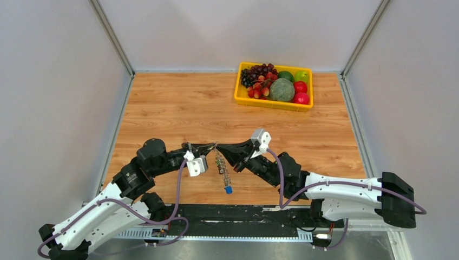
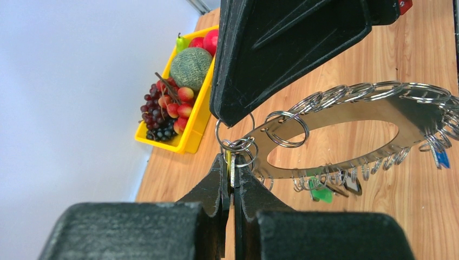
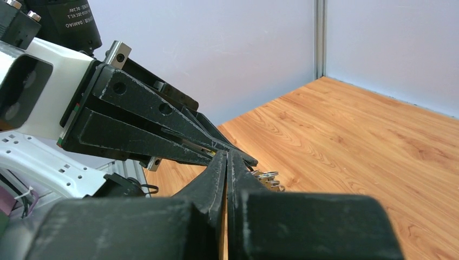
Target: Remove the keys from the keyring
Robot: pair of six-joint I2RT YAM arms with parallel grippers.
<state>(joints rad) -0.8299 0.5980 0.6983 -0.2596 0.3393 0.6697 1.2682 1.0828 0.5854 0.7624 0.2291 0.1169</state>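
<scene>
The keyring (image 2: pixel 411 116), a flat grey metal ring fringed with small loops, hangs between my two grippers above the table; in the top view it shows edge-on (image 1: pixel 221 165). A blue key (image 1: pixel 228 189), a green key (image 2: pixel 323 194) and a black key (image 2: pixel 353 187) dangle from its rim. My left gripper (image 2: pixel 233 168) is shut on a key with a yellow head at the ring's near end. My right gripper (image 3: pixel 227 154) is shut, tip to tip with the left, on a small loop at the same end (image 2: pixel 219 130). What its jaws pinch is mostly hidden.
A yellow basket (image 1: pixel 273 104) of grapes, a melon and other fruit stands at the back right of the wooden table; it also shows in the left wrist view (image 2: pixel 187 143). Grey walls close in the table's left, right and far sides.
</scene>
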